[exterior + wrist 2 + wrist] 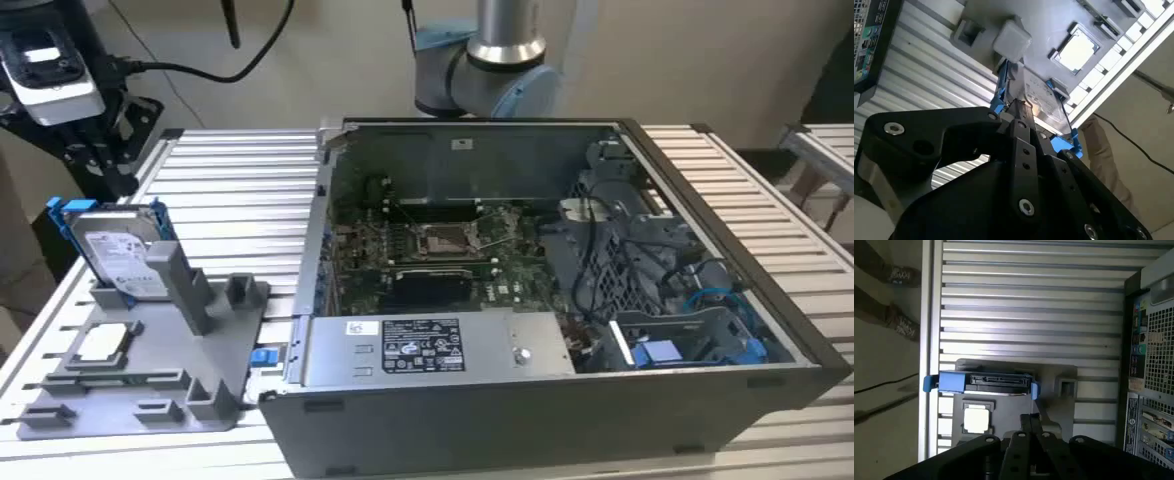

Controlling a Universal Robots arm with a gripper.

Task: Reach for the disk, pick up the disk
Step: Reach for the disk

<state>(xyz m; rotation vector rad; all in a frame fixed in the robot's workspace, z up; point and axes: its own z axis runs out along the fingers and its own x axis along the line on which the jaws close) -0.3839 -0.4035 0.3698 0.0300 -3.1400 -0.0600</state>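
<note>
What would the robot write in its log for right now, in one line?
step: reach | disk: upright in grey holder, not held | gripper: pointed at disk, apart from it

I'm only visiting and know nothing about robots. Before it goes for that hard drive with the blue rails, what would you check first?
1. The disk stands upright in the grey holder: ok.
2. The disk's top edge is bare in the first wrist view, with nothing lying on it: ok.
3. The tool carries nothing: ok.
4. The tool is lined up above the disk: cannot tell, since the gap between them does not show.
5. The small square chip lies flat in its own pocket, apart from the disk: ok.
</note>
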